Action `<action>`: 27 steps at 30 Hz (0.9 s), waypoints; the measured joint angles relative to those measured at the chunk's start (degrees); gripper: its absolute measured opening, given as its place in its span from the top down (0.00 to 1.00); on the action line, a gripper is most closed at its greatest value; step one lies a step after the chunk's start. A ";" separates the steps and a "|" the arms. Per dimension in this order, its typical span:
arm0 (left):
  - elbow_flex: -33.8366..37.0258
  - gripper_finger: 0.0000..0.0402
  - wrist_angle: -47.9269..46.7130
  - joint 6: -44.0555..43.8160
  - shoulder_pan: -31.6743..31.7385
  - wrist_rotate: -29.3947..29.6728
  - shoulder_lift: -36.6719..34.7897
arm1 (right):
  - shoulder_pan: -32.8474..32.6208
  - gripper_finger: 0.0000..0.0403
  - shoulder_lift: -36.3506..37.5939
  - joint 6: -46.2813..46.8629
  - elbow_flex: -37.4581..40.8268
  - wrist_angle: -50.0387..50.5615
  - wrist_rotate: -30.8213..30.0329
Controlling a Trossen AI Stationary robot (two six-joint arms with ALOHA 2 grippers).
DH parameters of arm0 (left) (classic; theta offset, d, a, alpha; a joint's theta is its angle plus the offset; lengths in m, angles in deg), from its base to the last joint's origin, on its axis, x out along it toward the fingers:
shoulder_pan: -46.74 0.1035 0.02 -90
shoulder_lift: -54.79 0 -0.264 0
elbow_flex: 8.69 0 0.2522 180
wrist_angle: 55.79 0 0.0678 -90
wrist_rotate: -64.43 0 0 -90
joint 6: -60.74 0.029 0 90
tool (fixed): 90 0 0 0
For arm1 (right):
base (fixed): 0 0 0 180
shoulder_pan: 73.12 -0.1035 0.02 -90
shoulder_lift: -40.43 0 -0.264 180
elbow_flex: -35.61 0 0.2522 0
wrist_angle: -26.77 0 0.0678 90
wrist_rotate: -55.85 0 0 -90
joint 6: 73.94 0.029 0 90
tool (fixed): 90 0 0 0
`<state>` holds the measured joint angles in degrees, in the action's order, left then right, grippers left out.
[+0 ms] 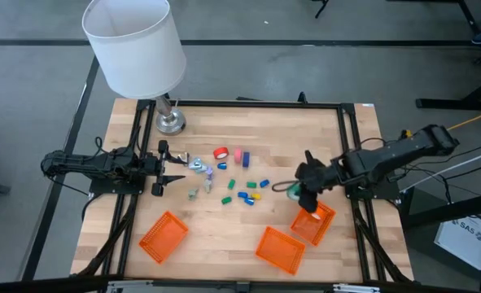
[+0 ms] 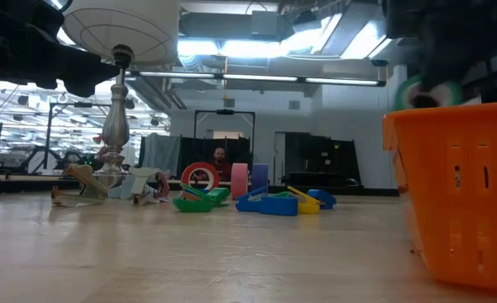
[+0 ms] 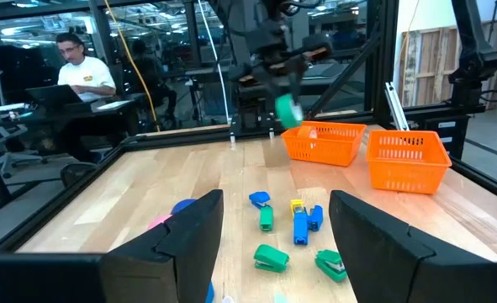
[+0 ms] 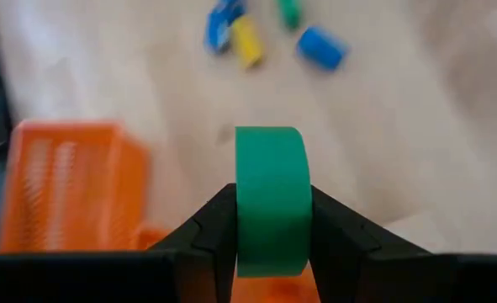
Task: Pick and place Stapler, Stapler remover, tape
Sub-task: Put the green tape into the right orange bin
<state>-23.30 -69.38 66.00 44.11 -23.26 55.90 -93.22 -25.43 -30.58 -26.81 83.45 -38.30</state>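
My right gripper (image 1: 303, 194) is shut on a green tape roll (image 4: 269, 198) and holds it in the air above the rightmost orange basket (image 1: 315, 221). In the low view the roll (image 2: 429, 91) hangs just over that basket's rim (image 2: 450, 118). Red (image 1: 220, 153) and pink (image 1: 237, 156) tape rolls stand on the table's middle. Small green, blue and yellow stapler-like pieces (image 1: 251, 194) lie near them. Silvery staple removers (image 1: 199, 165) lie in front of my left gripper (image 1: 162, 168), which is open at the table's left side and touches nothing. My right gripper pinches the green tape roll between its two fingers, one finger on each flat side (image 4: 241, 210), with the roll's outer band facing the wrist camera. The fingers come from above, slanting down. The roll is lifted clear, on edge, over the basket.
Two more orange baskets sit near the table's near edge, at its left (image 1: 163, 236) and its middle (image 1: 281, 248). A lamp with a white shade (image 1: 134, 41) stands on its metal foot (image 1: 170, 122) at the far left. A person (image 3: 84, 71) sits beyond the table.
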 joint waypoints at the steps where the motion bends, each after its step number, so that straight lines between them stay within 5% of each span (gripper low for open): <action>1: 0.02 0.46 0.00 0.00 0.00 0.00 0.02 | -1.03 0.71 0.00 1.22 0.00 -0.06 1.22; 14: 0.00 0.46 0.00 0.00 0.00 0.00 0.01 | -12.69 0.71 -0.64 17.42 -0.09 2.39 2.75; 27: -0.01 0.47 0.00 0.00 0.00 0.00 0.01 | -18.21 0.71 -7.70 20.98 -0.09 6.13 4.36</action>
<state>-23.31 -69.38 66.00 44.11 -23.26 55.91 -111.43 -33.14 -9.60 -26.90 89.57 -33.94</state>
